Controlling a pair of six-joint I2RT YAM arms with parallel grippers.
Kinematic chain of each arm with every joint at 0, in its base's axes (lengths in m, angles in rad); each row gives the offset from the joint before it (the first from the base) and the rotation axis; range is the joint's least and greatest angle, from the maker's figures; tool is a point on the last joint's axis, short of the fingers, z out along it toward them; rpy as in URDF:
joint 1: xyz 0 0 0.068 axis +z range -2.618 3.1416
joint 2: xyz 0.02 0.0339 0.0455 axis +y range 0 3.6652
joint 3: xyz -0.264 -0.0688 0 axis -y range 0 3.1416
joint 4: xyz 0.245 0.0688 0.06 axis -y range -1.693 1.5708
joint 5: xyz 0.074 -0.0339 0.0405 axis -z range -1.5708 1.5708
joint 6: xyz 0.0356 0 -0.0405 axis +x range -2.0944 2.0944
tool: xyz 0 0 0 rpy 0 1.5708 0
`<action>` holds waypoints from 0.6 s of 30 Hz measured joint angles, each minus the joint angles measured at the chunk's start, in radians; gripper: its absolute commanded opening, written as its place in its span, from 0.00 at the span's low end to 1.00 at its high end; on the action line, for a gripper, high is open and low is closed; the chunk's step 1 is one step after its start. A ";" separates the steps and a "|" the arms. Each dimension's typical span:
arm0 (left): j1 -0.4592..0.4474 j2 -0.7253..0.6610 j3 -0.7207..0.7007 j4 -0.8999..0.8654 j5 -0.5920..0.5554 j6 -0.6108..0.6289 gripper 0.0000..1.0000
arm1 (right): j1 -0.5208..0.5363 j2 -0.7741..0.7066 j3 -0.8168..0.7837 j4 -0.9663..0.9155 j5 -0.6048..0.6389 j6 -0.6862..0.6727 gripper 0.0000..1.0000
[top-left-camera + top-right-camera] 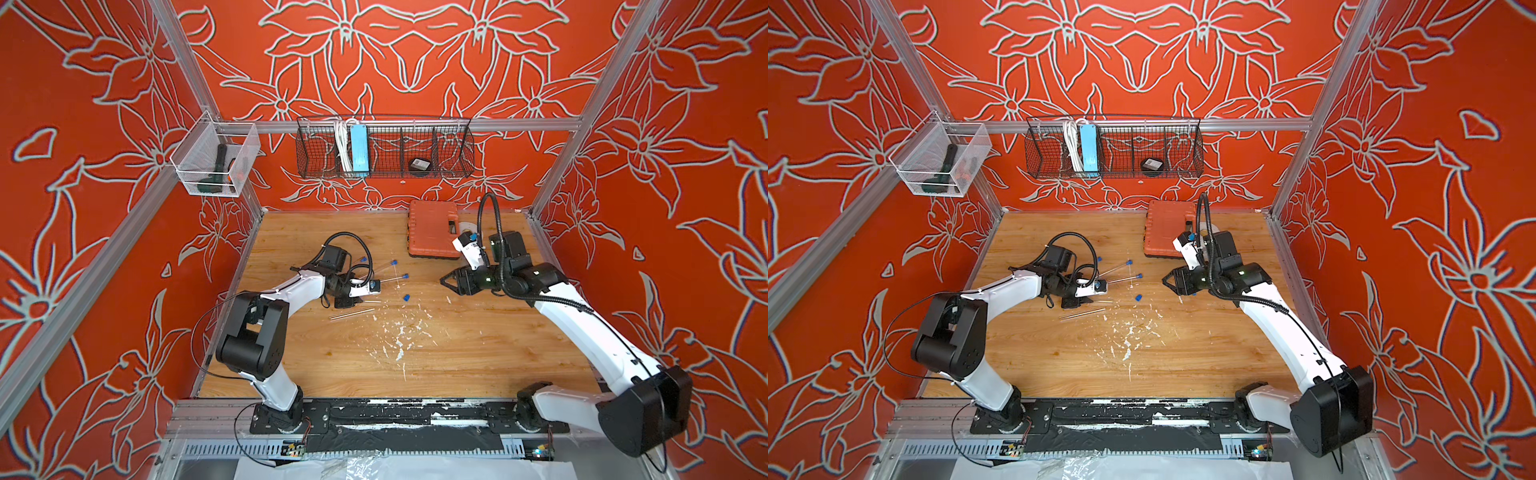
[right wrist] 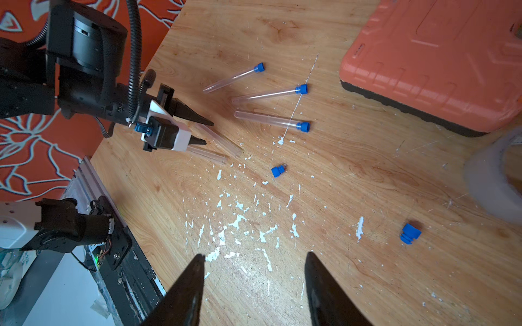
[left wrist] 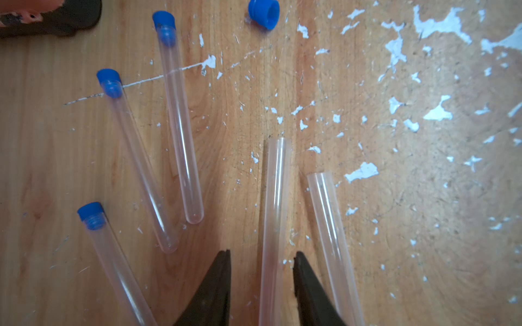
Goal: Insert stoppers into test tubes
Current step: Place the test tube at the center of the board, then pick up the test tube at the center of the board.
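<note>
Across the wooden tabletop, the near half lies open apart from white paint flecks around the middle, and patterned walls close it in on three sides. An orange case sits against the far edge, toward my right.

My right tool hangs above the boards in front of that case, its jaws spread about halfway and holding nothing. My left tool is low over the left part. Its jaws are parted and stand either side of one open tube, with a sliver of wood showing between each tip and the tube, so I have no grip on it.

All five test tubes lie flat there, slim, clear and round-bottomed. Three fan out toward the far side, each plugged with a blue stopper. The second open tube lies nearly alongside the first, close but apart.

One loose stopper rests just beyond the open mouths. Another loose stopper lies well apart from them, near my right tool.
</note>
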 measured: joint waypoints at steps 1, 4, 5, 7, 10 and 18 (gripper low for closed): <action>0.000 0.003 0.000 0.000 -0.003 0.000 0.33 | 0.000 0.000 0.000 0.000 0.000 0.000 0.57; 0.000 0.021 0.001 0.000 -0.010 0.000 0.31 | 0.000 0.000 0.000 -0.001 0.000 -0.005 0.57; 0.000 0.029 0.002 0.000 -0.013 -0.001 0.31 | 0.000 0.000 0.000 -0.003 0.001 -0.010 0.57; 0.000 0.046 0.006 0.000 -0.021 -0.001 0.30 | 0.000 0.001 0.000 -0.007 0.002 -0.019 0.57; 0.000 0.070 0.014 -0.001 -0.029 -0.003 0.28 | 0.000 0.011 0.000 -0.013 0.002 -0.029 0.57; 0.000 0.117 0.040 -0.003 -0.030 -0.007 0.25 | 0.000 0.029 0.001 -0.017 0.003 -0.047 0.57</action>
